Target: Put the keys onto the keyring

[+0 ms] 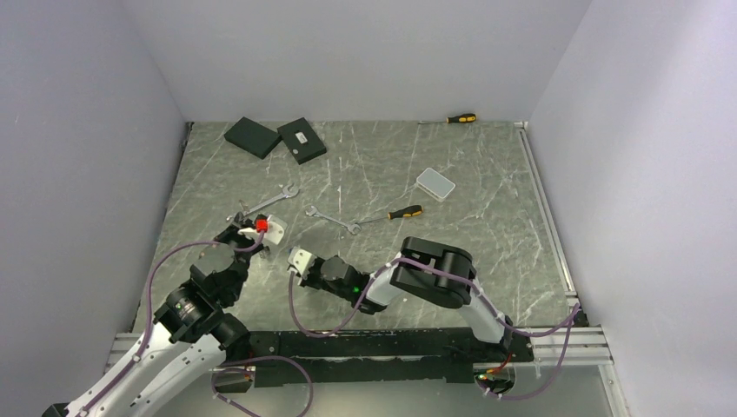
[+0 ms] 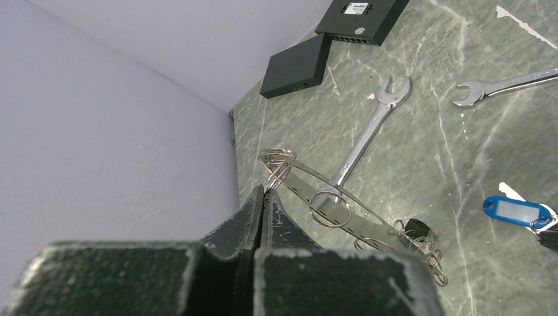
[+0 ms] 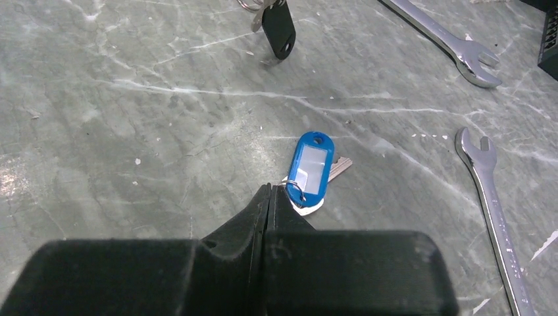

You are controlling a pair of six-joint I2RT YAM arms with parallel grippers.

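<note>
The right end effector (image 3: 268, 192), pressed together, touches the blue-tagged key (image 3: 310, 164) lying just ahead-right, tag pointing away; left end effector (image 2: 264, 191) pinches the keyring (image 2: 329, 197).

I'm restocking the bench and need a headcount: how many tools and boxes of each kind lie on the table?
Spanners: 2
Screwdrivers: 2
Black boxes: 2
White box: 1
Total: 7
</note>
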